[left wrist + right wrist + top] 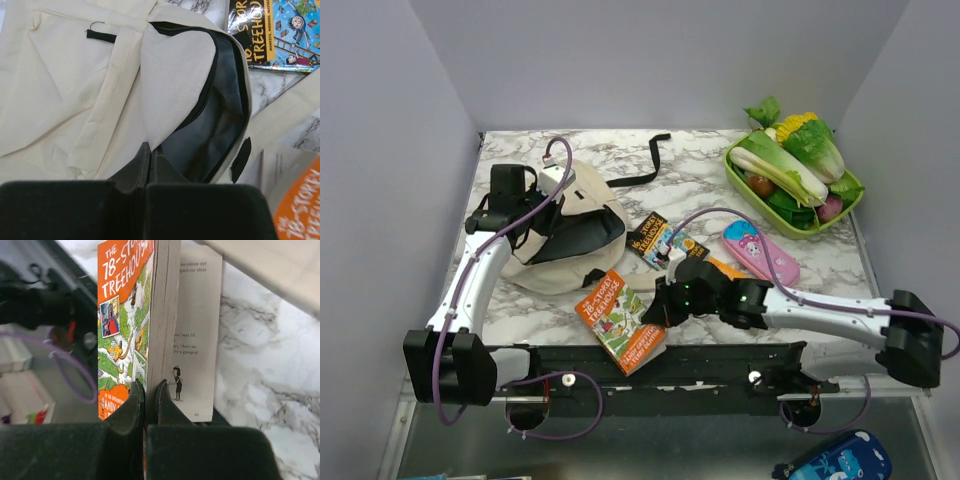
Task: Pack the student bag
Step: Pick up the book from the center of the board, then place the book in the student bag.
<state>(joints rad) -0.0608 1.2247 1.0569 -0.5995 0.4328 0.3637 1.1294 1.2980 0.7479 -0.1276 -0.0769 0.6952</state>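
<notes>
Up close, the right gripper (150,390) is pinching the orange paperback book (125,315) reading "THE 78-STOREY TREEHOUSE"; only this wrist view is showing a page saying "says Jill". The left gripper (149,152) is squeezing the open rim of the soft cream fabric backpack (75,90), lying on the marble table's (710,180) left side.

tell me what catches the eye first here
The bright orange paperback book lies front and centre, its pages pinched by the shut jaws of the right gripper. Behind it to the left, the soft cream fabric backpack gapes open, dark lining showing, with the left gripper clamped on its rim.
</notes>
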